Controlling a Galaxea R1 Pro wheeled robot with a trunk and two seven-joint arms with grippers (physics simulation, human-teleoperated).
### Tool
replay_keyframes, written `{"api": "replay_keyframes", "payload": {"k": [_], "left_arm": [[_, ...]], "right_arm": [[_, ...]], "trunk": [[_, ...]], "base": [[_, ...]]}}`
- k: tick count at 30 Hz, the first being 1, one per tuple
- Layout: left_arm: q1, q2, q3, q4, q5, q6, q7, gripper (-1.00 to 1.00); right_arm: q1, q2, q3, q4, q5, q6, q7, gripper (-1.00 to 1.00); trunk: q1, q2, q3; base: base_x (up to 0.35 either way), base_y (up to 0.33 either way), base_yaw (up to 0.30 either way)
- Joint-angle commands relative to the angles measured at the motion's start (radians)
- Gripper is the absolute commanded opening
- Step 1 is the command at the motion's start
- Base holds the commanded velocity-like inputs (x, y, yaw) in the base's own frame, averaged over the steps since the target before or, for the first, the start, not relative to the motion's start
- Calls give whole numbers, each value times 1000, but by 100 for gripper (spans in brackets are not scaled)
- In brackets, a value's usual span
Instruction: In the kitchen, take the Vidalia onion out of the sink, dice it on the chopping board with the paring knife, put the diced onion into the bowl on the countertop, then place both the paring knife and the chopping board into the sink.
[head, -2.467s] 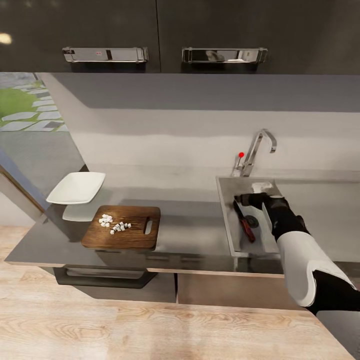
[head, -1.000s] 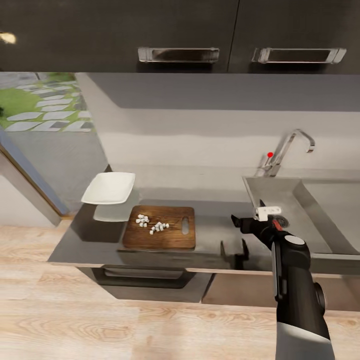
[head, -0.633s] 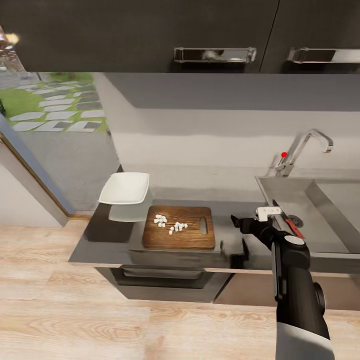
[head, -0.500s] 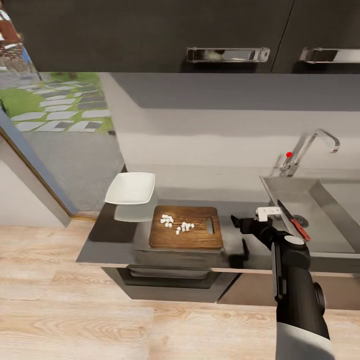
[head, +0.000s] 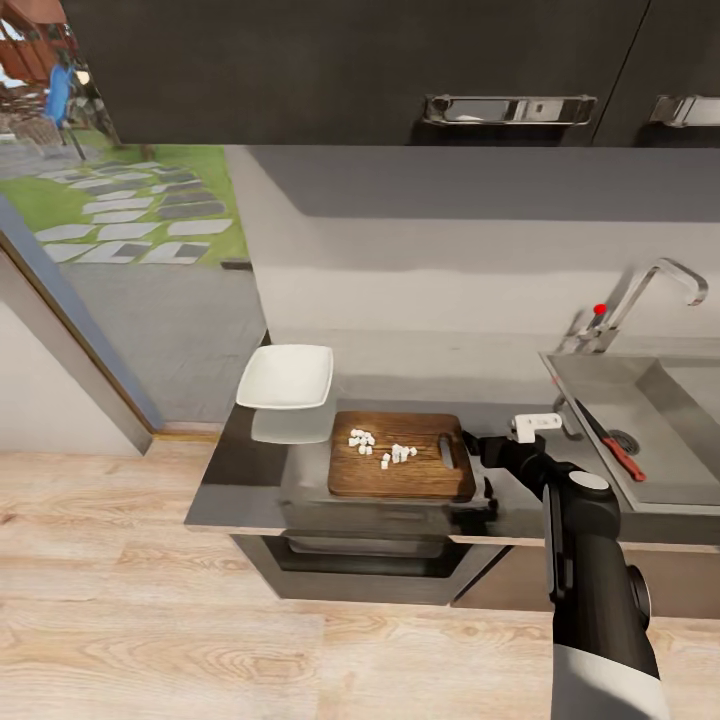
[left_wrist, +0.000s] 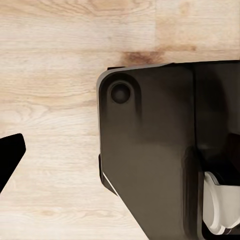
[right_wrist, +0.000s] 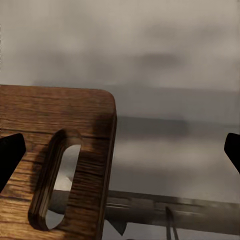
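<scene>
Reaching for the board (head: 402, 456), my right hand (head: 478, 446) hangs open and empty beside its slot end. The knife (head: 612, 443) lies in the sink (head: 668, 490); the onion (head: 378, 446) must go to the bowl (head: 287, 377) next.

Dark upper cabinets (head: 350, 70) with chrome bar handles (head: 508, 109) hang above a pale backsplash (head: 440, 290). Light wood flooring (head: 120, 600) meets an opening onto grass and stepping stones (head: 130, 225).

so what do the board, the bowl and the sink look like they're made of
The board looks like brown wood with a matte finish: grain lines run along it, plain in the right wrist view. The bowl looks like white glazed ceramic, though smooth plastic is possible. The sink looks like brushed grey steel, with a dull sheen.
</scene>
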Motion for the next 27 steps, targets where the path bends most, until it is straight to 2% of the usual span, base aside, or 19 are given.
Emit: {"api": "replay_keyframes", "payload": {"k": [1, 27], "left_arm": [[0, 2, -8, -1, 9, -2, 9, 100], [0, 2, -8, -1, 9, -2, 9, 100]], "right_arm": [[-1, 1, -2, -1, 10, 2, 10, 100], [-1, 1, -2, -1, 10, 4, 10, 100]], "trunk": [[1, -2, -2], [1, -2, -35]], "base": [[0, 4, 0], [0, -11, 0]]}}
